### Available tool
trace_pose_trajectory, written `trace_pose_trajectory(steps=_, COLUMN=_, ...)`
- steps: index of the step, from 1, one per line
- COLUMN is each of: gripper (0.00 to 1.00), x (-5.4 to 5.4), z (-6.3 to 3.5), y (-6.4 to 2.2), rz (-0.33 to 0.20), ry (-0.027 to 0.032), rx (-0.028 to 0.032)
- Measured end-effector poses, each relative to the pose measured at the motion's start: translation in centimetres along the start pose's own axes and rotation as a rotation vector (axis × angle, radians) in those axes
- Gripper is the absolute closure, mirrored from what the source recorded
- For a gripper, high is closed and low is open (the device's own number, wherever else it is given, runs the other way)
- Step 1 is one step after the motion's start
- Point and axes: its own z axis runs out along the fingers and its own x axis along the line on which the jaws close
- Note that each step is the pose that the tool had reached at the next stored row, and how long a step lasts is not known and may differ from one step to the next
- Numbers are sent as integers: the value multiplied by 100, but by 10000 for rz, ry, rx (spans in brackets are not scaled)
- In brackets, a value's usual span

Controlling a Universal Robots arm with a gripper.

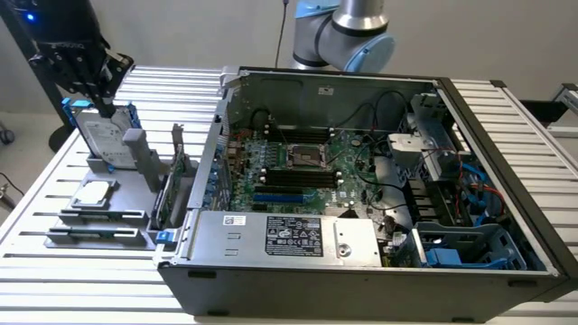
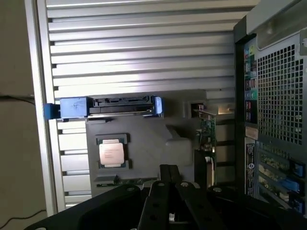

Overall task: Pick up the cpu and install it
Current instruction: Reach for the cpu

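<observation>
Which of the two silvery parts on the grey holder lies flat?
The cpu, the small square chip, lies flat; the larger blue-framed hard drive stands on edge.

I work in what looks like a robotics lab or test workshop. Under me is a table [image 1: 505, 115] of bare aluminium slats. On it lies a desktop computer case [image 1: 361, 277] with its side off, its circuit board [image 1: 307, 166] and cables exposed. Along the table's edge beside the case sits a grey holder [image 1: 128, 200] with parts set out in slots: a hard drive [image 1: 107, 139] and a chip [image 1: 93, 194]. Behind is a plain pale wall [image 1: 199, 34], and my arm [image 1: 348, 30] rises at the table's far edge.
</observation>
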Motion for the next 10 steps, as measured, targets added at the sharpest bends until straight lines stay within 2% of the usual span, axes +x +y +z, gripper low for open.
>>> trace_pose_trajectory(steps=10, gripper=89, x=455, z=76, y=-32, rz=-3, ry=-8, rx=98)
